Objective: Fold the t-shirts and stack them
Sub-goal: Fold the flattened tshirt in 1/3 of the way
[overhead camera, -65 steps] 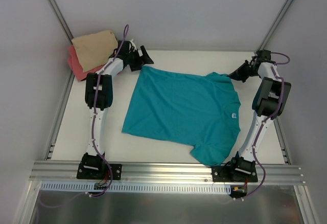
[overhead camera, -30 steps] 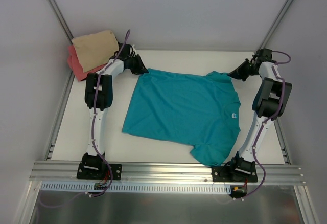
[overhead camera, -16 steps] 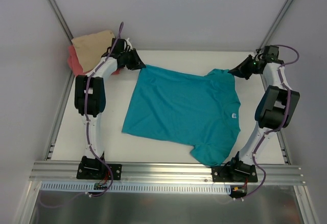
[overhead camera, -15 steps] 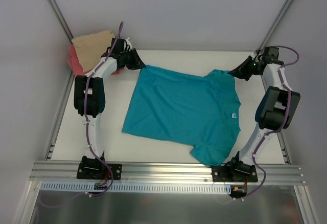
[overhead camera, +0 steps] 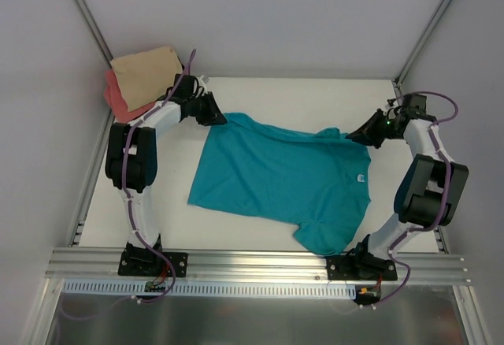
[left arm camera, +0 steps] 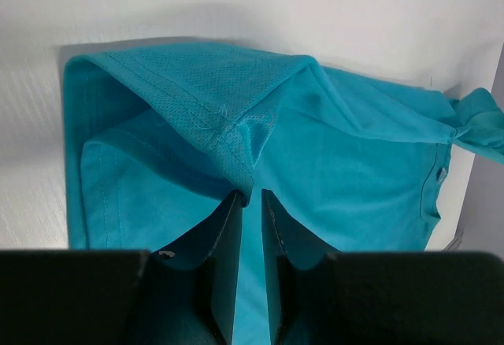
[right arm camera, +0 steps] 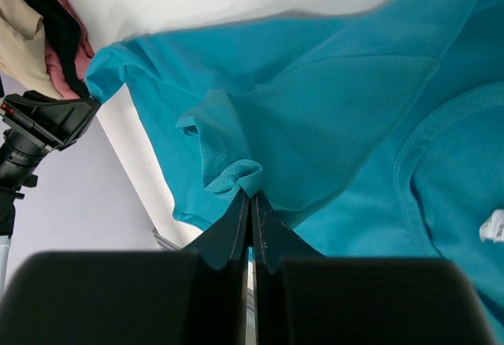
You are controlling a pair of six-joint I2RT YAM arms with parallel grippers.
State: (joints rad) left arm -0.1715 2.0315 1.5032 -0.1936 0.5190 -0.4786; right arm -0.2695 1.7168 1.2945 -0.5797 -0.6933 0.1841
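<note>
- Teal t-shirt [overhead camera: 279,176] — soft cotton, short-sleeved. It lies spread front-up across the middle of the white table [overhead camera: 299,97], collar toward the right arm and hem toward the left. Its near part lies flat on the table. Its far edge is raised at both ends.
- Left gripper [left arm camera: 250,199], black, two-fingered. The jaws are drawn close and pinch the far hem corner of the teal t-shirt, with a narrow strip of cloth filling the slit between the fingers. The stitched hem tents up from the fingertips, so the corner is off the table.
- Right gripper [right arm camera: 250,197], black, two-fingered. The jaws are pressed together on a bunched tuck of the far sleeve, near the shoulder, and cloth drapes away on both sides.
- Reason for the hold, as a judgement: a matched grip at the two far corners suits carrying that edge over toward the near one for a first fold.
- Tan-beige t-shirt [overhead camera: 146,73], folded into a rough square, rests on top of the coral-pink t-shirt [overhead camera: 118,102] at the far-left corner, just behind the left gripper. Both are well clear of the working area. This is probably the stack the teal one will join.
- Markings: a small white neck label [overhead camera: 358,178] sits inside the collar. Any print on it is too small to read, and no other writing or brand is legible.
</note>
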